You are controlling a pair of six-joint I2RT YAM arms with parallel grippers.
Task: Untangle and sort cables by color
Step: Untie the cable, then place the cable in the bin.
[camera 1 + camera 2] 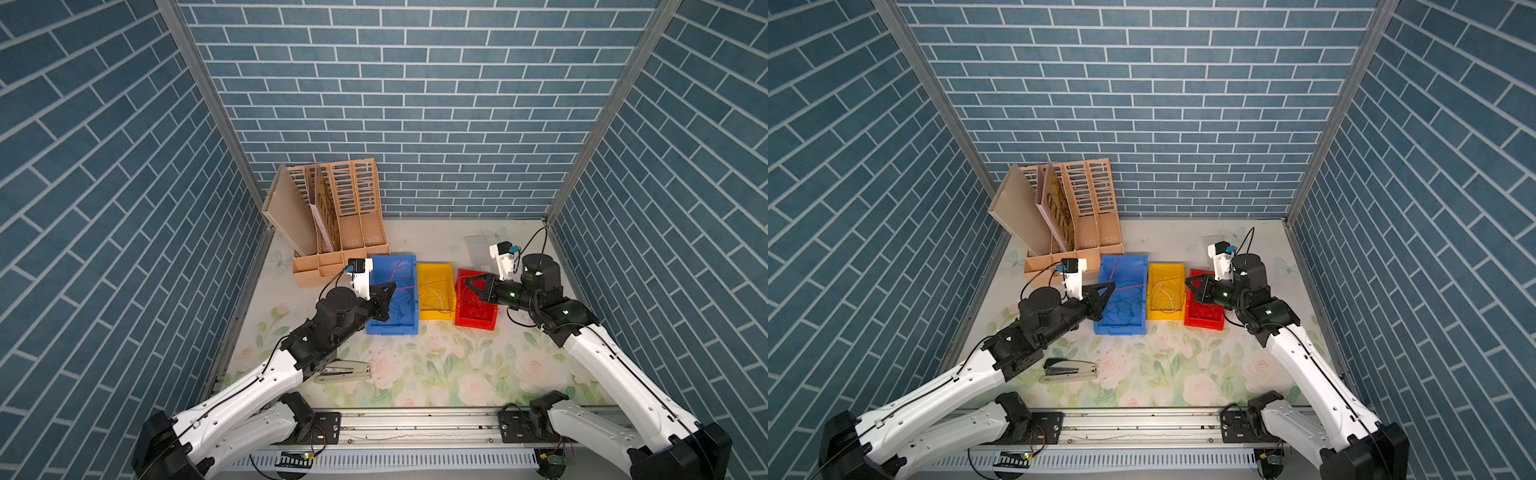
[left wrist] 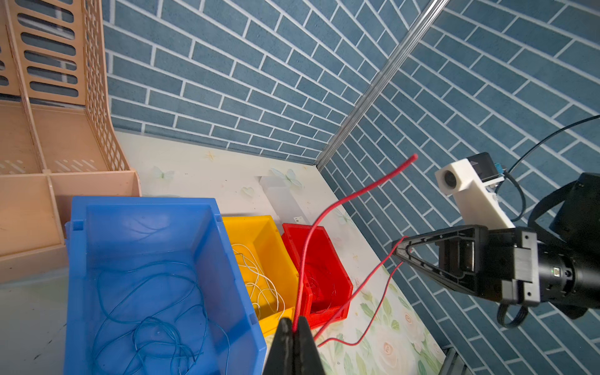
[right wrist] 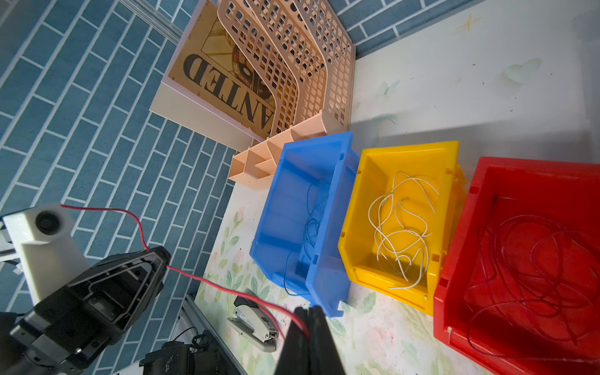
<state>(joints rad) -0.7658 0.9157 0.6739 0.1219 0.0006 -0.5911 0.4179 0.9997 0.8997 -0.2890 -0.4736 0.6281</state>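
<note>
Jaws of left gripper [image 1: 392,285] and right gripper [image 1: 466,279] are both clenched on one red cable [image 1: 1133,286], which stretches between them, with a free end curling up past the left jaws. Under the span sit three bins side by side: blue bin [image 1: 409,266] below the left gripper, yellow bin [image 1: 434,268] between the two grippers, red bin [image 1: 476,322] below the right gripper. Blue cables [image 2: 152,324] lie coiled in the blue bin, whitish cables [image 3: 399,233] in the yellow and more red cables [image 3: 535,259] in the red; a stapler [image 1: 1069,370] lies on the near side of the left gripper, by its arm.
</note>
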